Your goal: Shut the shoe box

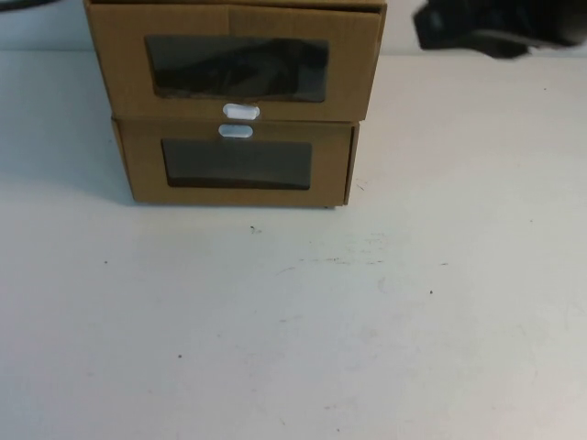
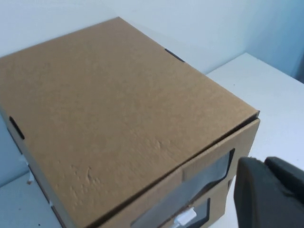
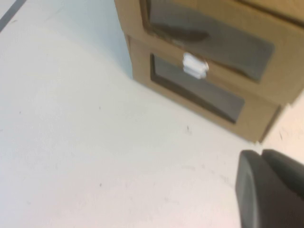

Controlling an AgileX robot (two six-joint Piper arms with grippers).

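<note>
White table [image 1: 293,321] is seen bearing two stacked boxes; the shoe box [image 1: 237,64] lies uppermost. Its lid is shown best by the left wrist view. Left gripper [image 2: 270,194] is beside its front, right gripper [image 3: 270,190] above the table; finger spacing cannot be told.

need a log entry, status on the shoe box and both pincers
Left pincer above stacked boxes, right pincer over bare table, neither gripping. Shoe box on top, front nearly flush. Nothing blocking.

high: above, facing box fronts | wrists: close, oblique | shared: shoe box [image 1: 237,69]
</note>
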